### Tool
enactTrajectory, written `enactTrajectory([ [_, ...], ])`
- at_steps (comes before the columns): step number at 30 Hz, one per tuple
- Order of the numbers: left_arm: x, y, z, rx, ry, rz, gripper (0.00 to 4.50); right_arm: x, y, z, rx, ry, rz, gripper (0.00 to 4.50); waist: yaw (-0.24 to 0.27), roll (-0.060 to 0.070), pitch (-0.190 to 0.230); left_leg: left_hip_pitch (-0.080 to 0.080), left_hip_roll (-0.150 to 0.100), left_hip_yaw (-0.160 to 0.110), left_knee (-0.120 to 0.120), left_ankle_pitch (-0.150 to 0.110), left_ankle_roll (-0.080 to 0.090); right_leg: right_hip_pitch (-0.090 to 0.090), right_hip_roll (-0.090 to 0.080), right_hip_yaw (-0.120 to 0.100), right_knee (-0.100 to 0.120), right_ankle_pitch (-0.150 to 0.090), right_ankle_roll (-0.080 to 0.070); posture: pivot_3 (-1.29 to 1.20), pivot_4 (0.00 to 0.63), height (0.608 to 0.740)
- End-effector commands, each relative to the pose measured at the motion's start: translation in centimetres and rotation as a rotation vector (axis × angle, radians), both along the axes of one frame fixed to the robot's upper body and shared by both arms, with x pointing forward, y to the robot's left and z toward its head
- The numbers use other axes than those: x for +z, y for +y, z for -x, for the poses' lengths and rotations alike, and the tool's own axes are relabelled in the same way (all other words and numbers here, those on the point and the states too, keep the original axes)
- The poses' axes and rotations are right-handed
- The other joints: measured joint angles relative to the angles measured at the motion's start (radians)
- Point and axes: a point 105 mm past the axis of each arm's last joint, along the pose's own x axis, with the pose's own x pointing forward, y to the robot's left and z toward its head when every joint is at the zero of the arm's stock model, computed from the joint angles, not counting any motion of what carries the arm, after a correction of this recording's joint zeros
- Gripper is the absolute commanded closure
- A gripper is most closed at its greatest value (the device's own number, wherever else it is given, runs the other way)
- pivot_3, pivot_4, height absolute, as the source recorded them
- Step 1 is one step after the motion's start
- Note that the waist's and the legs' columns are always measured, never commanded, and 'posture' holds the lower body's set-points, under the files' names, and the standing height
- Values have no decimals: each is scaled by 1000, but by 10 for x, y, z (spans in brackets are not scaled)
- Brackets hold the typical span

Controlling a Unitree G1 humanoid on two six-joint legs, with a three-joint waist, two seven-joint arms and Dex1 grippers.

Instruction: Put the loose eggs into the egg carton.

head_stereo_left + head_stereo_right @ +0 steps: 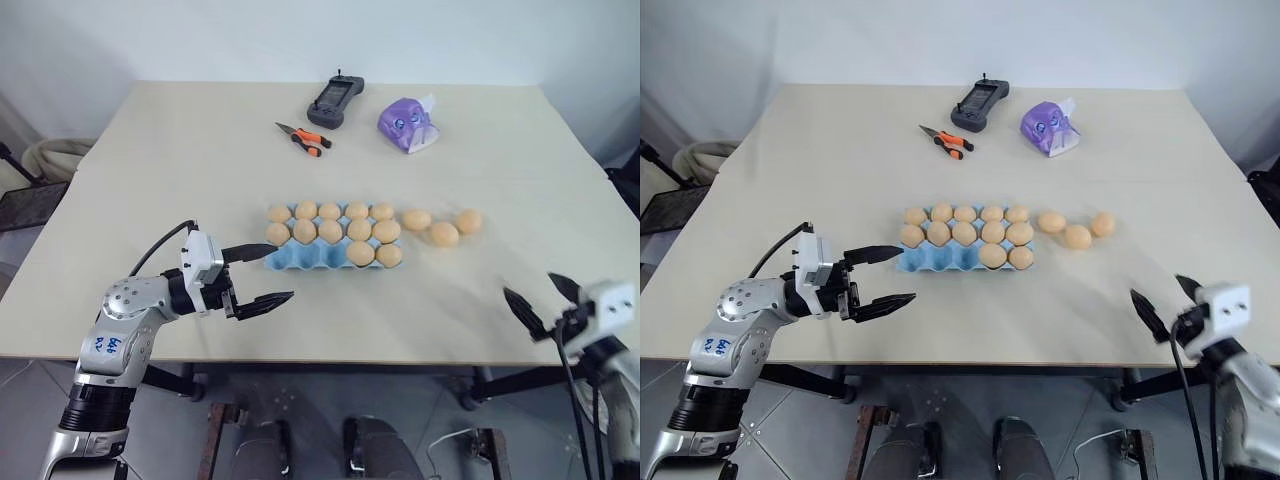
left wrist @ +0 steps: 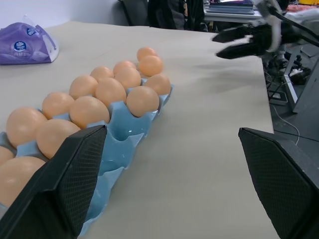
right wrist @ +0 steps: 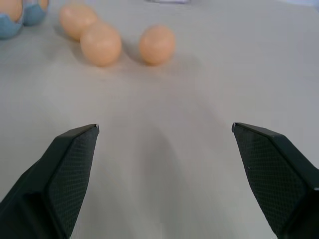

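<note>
Near the front table edge, the left gripper [image 1: 256, 275] and right gripper [image 1: 541, 300] both hang wide apart, holding nothing. Mid-table, the blue egg carton [image 1: 300, 258] holds twelve eggs; three loose eggs [image 1: 443, 233] lie just right of it

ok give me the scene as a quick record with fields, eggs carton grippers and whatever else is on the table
egg carton: light blue, mid-table, twelve eggs in it, three near-row cups on the robot's left empty
loose eggs: three on the table just right of the carton
left gripper: open, empty, by the carton's left end
right gripper: open, empty, near the table's front edge, right of the loose eggs
far side: pliers, black handheld device, purple tissue pack
</note>
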Motion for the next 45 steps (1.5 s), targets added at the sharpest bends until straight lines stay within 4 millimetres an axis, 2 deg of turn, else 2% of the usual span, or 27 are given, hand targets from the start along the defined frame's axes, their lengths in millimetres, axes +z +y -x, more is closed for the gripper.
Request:
enactTrajectory([
  [1,6,1,3,12,-41,3,0,25,7,-40,-26,36,-6,8,-5,0,0,1,0,0,0,0,-1,0,0,0,1,0,-1,0,150,740],
  [8,4,1,8,33,-43,9,0,63,21,-95,-75,41,-74,8,15,0,0,-4,0,-3,-1,4,-2,-3,0,-4,0,1,-4,0,150,740],
  [10,3,1,10,43,-44,12,0,67,25,-108,-96,61,-80,8,11,1,0,-6,0,-3,-1,4,-1,-4,-1,-4,-1,1,-3,0,150,740],
  [15,3,1,13,58,-48,18,0,60,23,-123,-171,104,-73,8,13,1,0,-6,0,-2,-3,3,0,-4,-1,-5,-5,1,-3,0,150,740],
  [23,3,1,14,62,-49,24,0,29,25,-125,-183,209,-78,8,9,1,0,-6,0,-2,-3,3,0,-4,-1,-4,-5,2,-2,0,150,740],
  [26,3,0,15,59,-50,24,0,30,25,-126,-178,195,-94,606,6,1,0,-6,0,-2,-3,3,0,-4,-1,-4,-4,2,-2,0,150,740],
  [32,3,-2,14,50,-47,26,0,24,27,-124,-160,209,-121,2724,8,1,0,-5,0,-2,-3,3,0,-4,-1,-4,-3,2,-2,0,150,740],
  [33,3,-2,14,49,-46,27,0,22,25,-124,-165,213,-114,2919,8,1,0,-5,0,-2,-3,3,0,-4,-1,-4,-3,2,-2,0,150,740],
  [35,3,-2,14,48,-45,26,0,25,24,-123,-162,201,-116,2919,8,1,0,-5,0,-2,-3,3,0,-4,-1,-4,-3,2,-2,0,150,740],
  [37,3,-1,14,50,-45,26,0,38,27,-123,-121,148,-126,2919,8,1,0,-5,0,-2,-3,3,0,-4,-1,-4,-3,2,-2,0,150,740],
  [39,3,0,15,55,-44,26,0,59,37,-120,-33,69,-138,2919,8,1,1,-5,0,-2,-3,3,0,-4,-1,-4,-3,2,-2,0,150,740],
  [42,2,3,16,62,-40,24,0,92,72,-106,195,-38,-151,2919,7,2,1,-5,0,-2,-3,3,0,-4,0,-4,-2,2,-2,0,150,740],
  [45,1,4,16,62,-37,22,0,98,124,-83,433,-3,-142,2919,6,2,1,-5,1,-2,-4,3,0,-4,0,-4,-2,2,-2,0,150,740],
])
